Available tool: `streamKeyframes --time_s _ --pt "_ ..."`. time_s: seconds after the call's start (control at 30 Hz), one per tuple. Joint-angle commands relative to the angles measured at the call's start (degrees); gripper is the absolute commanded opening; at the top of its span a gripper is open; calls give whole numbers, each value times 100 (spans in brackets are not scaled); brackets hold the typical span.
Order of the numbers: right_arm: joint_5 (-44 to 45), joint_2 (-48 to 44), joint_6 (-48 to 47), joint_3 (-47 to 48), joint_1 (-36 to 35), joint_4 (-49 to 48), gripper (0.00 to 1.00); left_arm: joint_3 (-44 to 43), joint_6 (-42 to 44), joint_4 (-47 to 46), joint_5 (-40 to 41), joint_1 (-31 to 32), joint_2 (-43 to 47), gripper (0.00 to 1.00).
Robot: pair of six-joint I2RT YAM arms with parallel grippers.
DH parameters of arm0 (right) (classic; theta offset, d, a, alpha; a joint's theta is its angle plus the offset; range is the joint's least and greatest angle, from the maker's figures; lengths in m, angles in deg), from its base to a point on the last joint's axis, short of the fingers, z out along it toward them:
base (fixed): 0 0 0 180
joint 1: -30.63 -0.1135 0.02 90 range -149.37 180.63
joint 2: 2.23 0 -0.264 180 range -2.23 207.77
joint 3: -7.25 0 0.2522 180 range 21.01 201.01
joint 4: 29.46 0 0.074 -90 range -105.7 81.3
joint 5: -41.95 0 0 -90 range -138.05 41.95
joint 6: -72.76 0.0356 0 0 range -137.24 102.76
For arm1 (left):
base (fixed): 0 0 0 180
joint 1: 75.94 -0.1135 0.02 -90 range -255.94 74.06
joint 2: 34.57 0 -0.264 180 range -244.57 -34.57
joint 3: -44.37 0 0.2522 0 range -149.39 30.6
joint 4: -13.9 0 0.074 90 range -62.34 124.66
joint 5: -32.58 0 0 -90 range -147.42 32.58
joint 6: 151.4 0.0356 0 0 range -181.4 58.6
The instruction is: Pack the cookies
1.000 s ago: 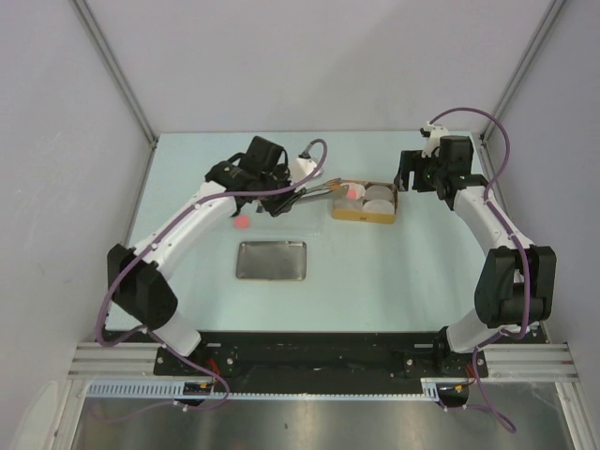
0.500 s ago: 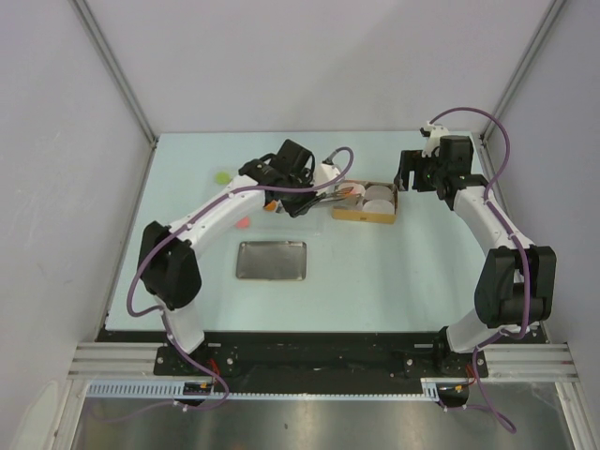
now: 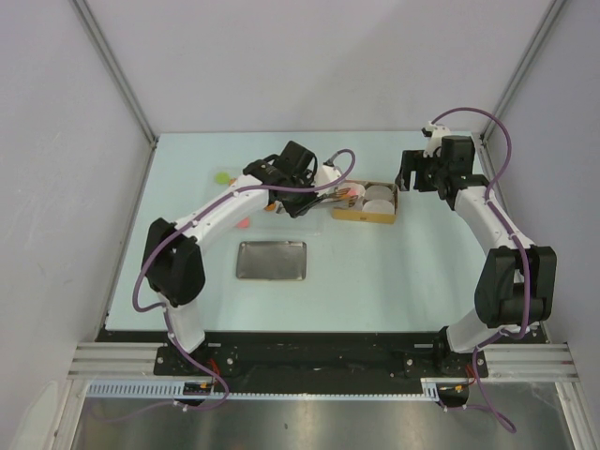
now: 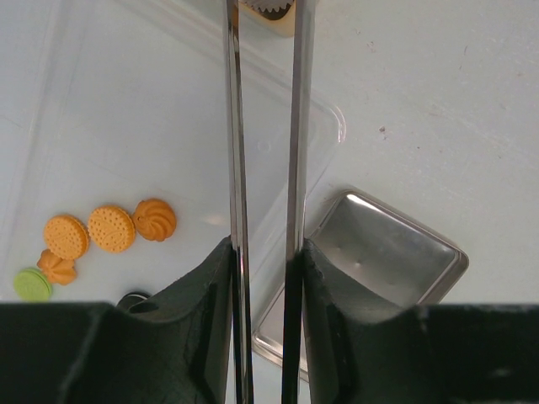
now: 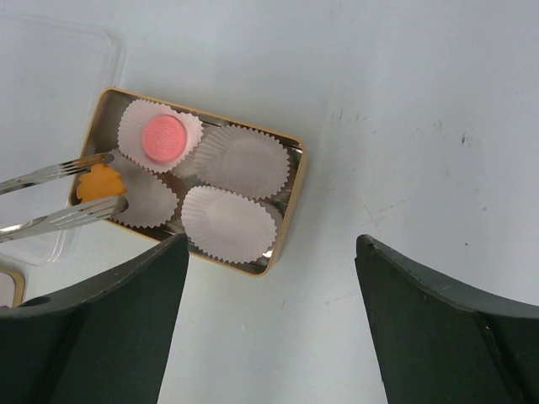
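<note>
My left gripper (image 4: 264, 252) is shut on a pair of metal tongs (image 4: 296, 126). In the right wrist view the tong tips pinch an orange cookie (image 5: 99, 183) over the left paper cup of the gold box (image 5: 290, 181). A pink cookie (image 5: 163, 137) lies in another cup. Two cups (image 5: 227, 223) are empty. Loose orange cookies (image 4: 111, 228) and a green one (image 4: 32, 284) lie on the table to the left. My right gripper (image 5: 269, 244) is open and empty, just right of the box (image 3: 366, 215).
A clear plastic lid (image 4: 168, 126) lies left of the box. A shallow metal tray (image 3: 271, 260) sits in the middle of the table. A green cookie (image 3: 222, 177) and a pink one (image 3: 242, 223) lie at far left.
My left arm has swung right, carrying the tongs and orange cookie from above the box down to its left cup. The right arm has not moved.
</note>
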Motion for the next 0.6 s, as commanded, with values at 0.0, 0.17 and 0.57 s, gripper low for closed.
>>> streamKeyframes --time_s 0.0,0.17,0.57 --pt "-69 -55 1 12 35 -50 85 -310 34 -178 93 34 -54 37" --pt "-69 -55 1 12 44 -50 85 -310 42 -186 75 34 -90 38" --pt "-96 -46 -8 12 61 -50 84 -301 69 -151 75 43 -142 43"
